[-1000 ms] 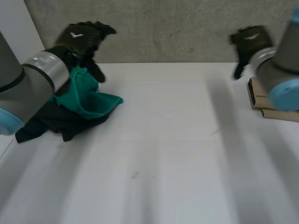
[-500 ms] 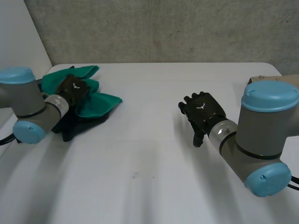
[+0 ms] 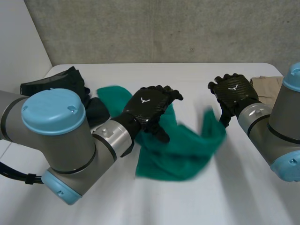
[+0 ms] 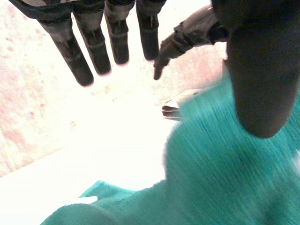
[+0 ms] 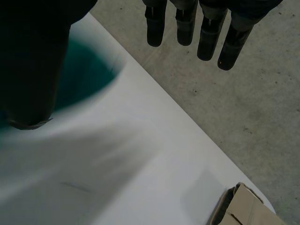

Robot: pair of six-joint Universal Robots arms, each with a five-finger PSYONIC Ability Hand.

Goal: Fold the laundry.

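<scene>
- The green cloth [image 3: 173, 150] lies rumpled on the middle of the white table [image 3: 187, 206], closest of the laundry to the robot.
- Handling, my read: light and limp with no stiffness, so it sags wherever it isn't supported. It should drag rather than slide.
- Best hold is probably a pinch at two corners or along one edge, not the bunched middle.
- The left hand [image 3: 149, 105] sits over the left-middle of the cloth.
- In the left wrist view its fingers [image 4: 70, 51] are straight and spread, with the thumb out to the side. The cloth is under palm and thumb, and nothing is pinched.
- The right hand [image 3: 232, 91] is at the cloth's right end, which stands up off the table just beside the thumb.
- In the right wrist view its fingers [image 5: 206, 33] are straight and apart, holding nothing. I can't tell whether the thumb touches the cloth.
- A dark garment [image 3: 51, 84] is heaped at the far left, just beside the green cloth.
- Cardboard [image 3: 269, 84] sits at the far right, beyond the right arm.
</scene>
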